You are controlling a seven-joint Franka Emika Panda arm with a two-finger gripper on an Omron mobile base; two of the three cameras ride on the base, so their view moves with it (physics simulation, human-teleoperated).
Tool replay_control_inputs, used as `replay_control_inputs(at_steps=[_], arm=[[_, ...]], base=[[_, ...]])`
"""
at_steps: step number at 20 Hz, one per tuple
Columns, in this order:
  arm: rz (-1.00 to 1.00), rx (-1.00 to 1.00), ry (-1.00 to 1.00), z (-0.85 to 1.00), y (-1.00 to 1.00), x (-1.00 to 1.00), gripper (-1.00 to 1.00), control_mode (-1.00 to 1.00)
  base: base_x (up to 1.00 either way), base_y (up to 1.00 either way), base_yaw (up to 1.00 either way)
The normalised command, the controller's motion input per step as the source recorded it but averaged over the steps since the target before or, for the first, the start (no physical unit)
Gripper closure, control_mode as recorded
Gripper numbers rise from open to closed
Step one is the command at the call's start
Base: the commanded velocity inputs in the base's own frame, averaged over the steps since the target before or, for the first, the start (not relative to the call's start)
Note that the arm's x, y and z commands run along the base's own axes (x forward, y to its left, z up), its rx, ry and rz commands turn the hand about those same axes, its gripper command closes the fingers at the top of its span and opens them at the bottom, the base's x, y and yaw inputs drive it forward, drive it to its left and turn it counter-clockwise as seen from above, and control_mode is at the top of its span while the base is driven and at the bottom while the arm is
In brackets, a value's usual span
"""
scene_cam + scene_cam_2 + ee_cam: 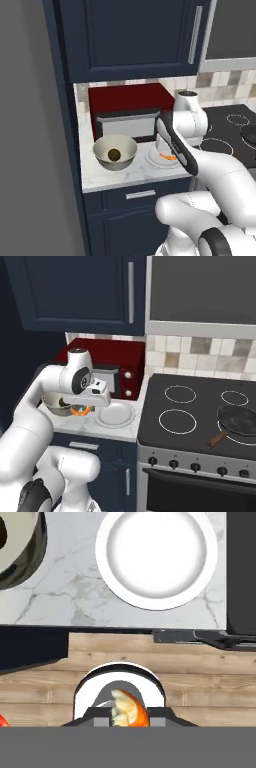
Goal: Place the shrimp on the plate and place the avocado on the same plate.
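Note:
My gripper (129, 713) is shut on the shrimp (132, 707), a curled orange piece with pale stripes pinched between the fingertips. In the right base view the gripper (80, 409) hangs just above the counter with the shrimp (79, 411), between the bowl and the plate (116, 415). The round white plate (157, 557) has nothing on it and lies to the gripper's right. The dark avocado (114, 154) sits inside the cream bowl (115, 161). From the left base camera the arm hides part of the plate (151, 157), and the orange shrimp (168, 158) peeks out beside it.
A red microwave (127, 107) stands against the wall behind bowl and plate. The black stove (200, 411) borders the counter on the right, with a dark frying pan (239, 421) on it. The marble counter (75, 597) ends close below the plate.

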Motion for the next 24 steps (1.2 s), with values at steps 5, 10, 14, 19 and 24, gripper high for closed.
replay_control_inputs(at_steps=[5,10,14,19,24], arm=[[0.00,0.00,0.00,0.00,0.00,0.00,1.00,1.00],[0.00,0.00,0.00,0.00,0.00,0.00,1.00,1.00],[0.00,0.00,0.00,0.00,0.00,0.00,1.00,1.00],[0.00,0.00,0.00,0.00,0.00,0.00,1.00,1.00],[0.00,0.00,-0.01,-0.52,-0.01,0.37,1.00,-1.00]], base=[[0.52,-0.03,-0.06],[0.48,0.00,-0.06],[0.52,0.00,-0.01],[0.40,0.00,0.00],[0.00,0.00,0.00]])
